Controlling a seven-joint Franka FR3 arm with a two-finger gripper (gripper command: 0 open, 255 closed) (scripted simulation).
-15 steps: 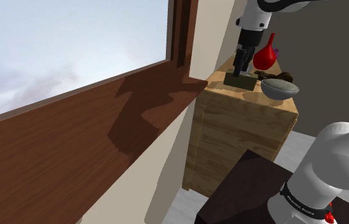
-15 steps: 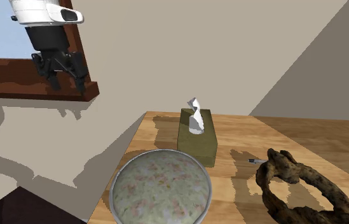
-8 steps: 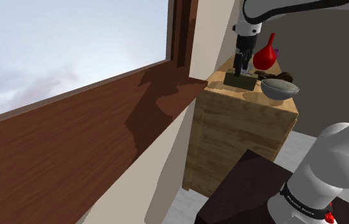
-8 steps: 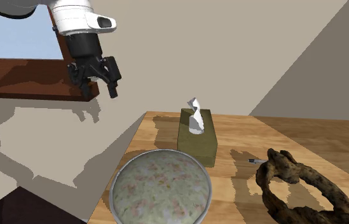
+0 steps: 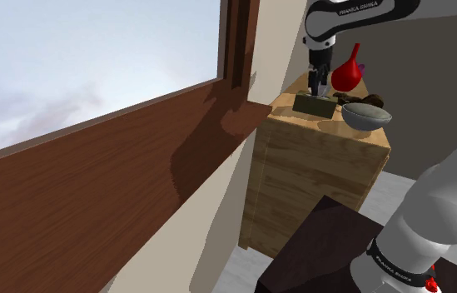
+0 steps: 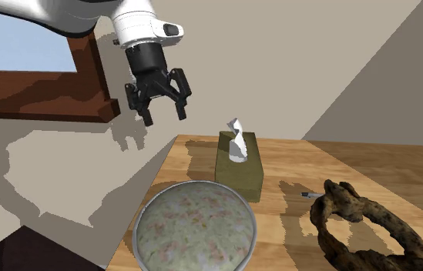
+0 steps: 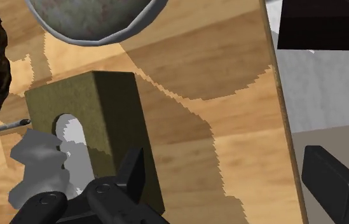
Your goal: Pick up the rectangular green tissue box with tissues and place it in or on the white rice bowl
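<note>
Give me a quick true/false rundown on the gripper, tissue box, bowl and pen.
1. The gripper is open and empty. True.
2. The tissue box sits inside the bowl. False: it stands on the wooden top, beside the bowl.
3. A white tissue sticks up from the box. True.
4. The pen lies in the bowl. False: it lies on the wooden top, between the box and the brown twisted ring.
5. The gripper touches the box. False: it hangs in the air, apart from the box.
</note>
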